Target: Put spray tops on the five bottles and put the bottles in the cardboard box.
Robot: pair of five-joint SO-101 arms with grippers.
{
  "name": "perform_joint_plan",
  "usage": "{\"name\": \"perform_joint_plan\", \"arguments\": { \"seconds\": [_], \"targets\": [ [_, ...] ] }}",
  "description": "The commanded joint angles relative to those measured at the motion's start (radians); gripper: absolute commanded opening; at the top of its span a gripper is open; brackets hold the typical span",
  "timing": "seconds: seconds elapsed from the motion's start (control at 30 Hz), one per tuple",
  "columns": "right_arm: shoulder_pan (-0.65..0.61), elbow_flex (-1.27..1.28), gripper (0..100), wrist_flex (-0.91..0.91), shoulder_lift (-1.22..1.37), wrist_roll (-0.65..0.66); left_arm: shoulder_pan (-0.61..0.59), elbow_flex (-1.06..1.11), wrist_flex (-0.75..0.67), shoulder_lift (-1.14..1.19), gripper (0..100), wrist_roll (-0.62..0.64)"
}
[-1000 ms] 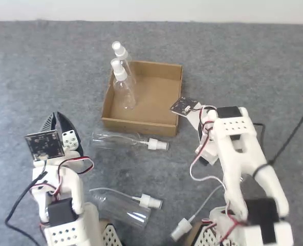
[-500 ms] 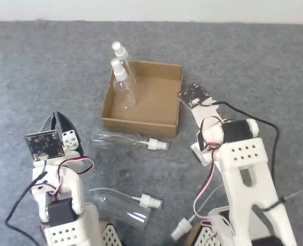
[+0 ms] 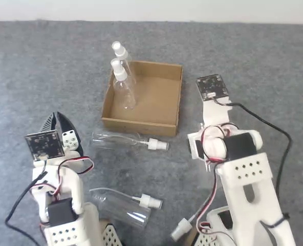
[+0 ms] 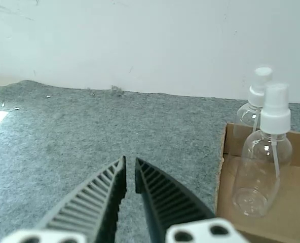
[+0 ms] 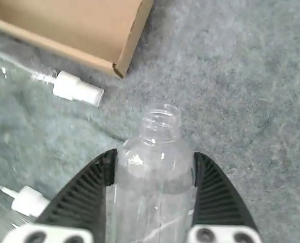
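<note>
— Grippers first: what is each one doing near the cardboard box point(image 3: 138, 125)?
— The right gripper point(image 5: 154, 156) is clamping a clear open-necked bottle point(image 5: 157, 174) by its body. One ribbed finger is pressing on each side, and the neck is pointing away from the wrist. It is holding the bottle just off the box's right front corner, with grey carpet point(image 3: 254, 56) showing behind it.
— And the other one?
— The left gripper point(image 4: 130, 167) is hovering well off the box's left front corner, carrying nothing. Its fingers are sitting almost together, with a thin slit showing between them.
— Where are the finished bottles standing?
— One upright sprayer bottle point(image 3: 124, 89) is standing inside the box, against its left wall. A second upright sprayer bottle point(image 3: 122, 55) is standing at the box's far left corner, right behind the first. I cannot tell whether that one is standing inside the wall or just outside it.
— Is anything lying down?
— An uncapped bottle point(image 3: 118, 139) is lying on its side just in front of the box's near wall and running along it, a loose white sprayer lying along it and pointing toward the right arm. Farther from the box, an uncapped bottle point(image 3: 122, 211) is lying between the two arm bases. A loose spray top point(image 3: 147, 201) is resting beside it, its dip tube trailing along the bottle. Another loose spray top point(image 3: 181, 228) is lying farther out again, by the right arm's base.
</note>
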Motion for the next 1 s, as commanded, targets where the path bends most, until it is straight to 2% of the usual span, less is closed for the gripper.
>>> {"name": "perform_joint_plan", "arguments": {
  "seconds": [0.0, 0.1, 0.2, 0.33, 0.47, 0.57, 0.63, 0.97],
  "targets": [
    [-0.001, -0.009, 8.0, -0.019, -0.090, -0.048, 0.002, -0.010, -0.023, -0.012, 3, -0.006],
    [0.015, -0.009, 8.0, -0.019, -0.127, -0.048, 0.002, -0.010, -0.021, -0.012, 3, -0.006],
    [0.081, -0.002, 8.0, -0.044, -0.148, -0.048, 0.003, -0.013, -0.020, -0.012, 3, -0.006],
    [0.179, 0.089, 8.0, -0.159, -0.176, -0.049, 0.003, -0.030, -0.017, -0.012, 3, -0.037],
    [0.251, 0.172, 7.9, -0.248, -0.219, -0.049, 0.005, -0.097, 0.051, -0.012, 3, -0.049],
    [0.286, 0.209, 7.9, -0.280, -0.255, -0.051, 0.064, -0.148, 0.106, -0.011, 3, -0.071],
    [0.306, 0.216, 7.9, -0.283, -0.278, -0.061, 0.127, -0.170, 0.141, -0.011, 3, -0.130],
    [0.430, 0.354, 7.9, -0.430, -0.409, -0.212, 0.336, -0.311, 0.279, -0.005, 3, -0.325]
  ]
}}
